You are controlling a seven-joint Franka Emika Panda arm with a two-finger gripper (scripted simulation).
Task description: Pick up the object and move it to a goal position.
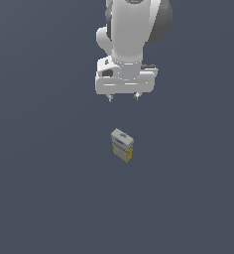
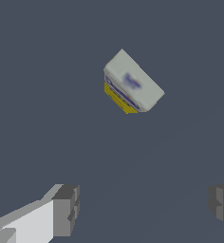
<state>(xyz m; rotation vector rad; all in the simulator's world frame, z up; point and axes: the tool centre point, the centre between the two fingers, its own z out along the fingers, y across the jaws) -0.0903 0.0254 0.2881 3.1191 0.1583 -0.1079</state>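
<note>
The object (image 1: 122,145) is a small upright box with a pale grey-white top bearing a blue mark and a yellow-tan lower part; it stands on the dark floor near the middle of the exterior view. In the wrist view the object (image 2: 132,83) shows its top face, turned at an angle. My gripper (image 1: 122,96) hangs open above and behind it, well apart from it, with nothing between the fingers. The wrist view shows both fingers (image 2: 65,210) spread wide, and the box lies beyond their tips.
A plain dark grey floor (image 1: 49,188) surrounds the box on all sides. The white arm (image 1: 131,34) comes down from the top of the exterior view.
</note>
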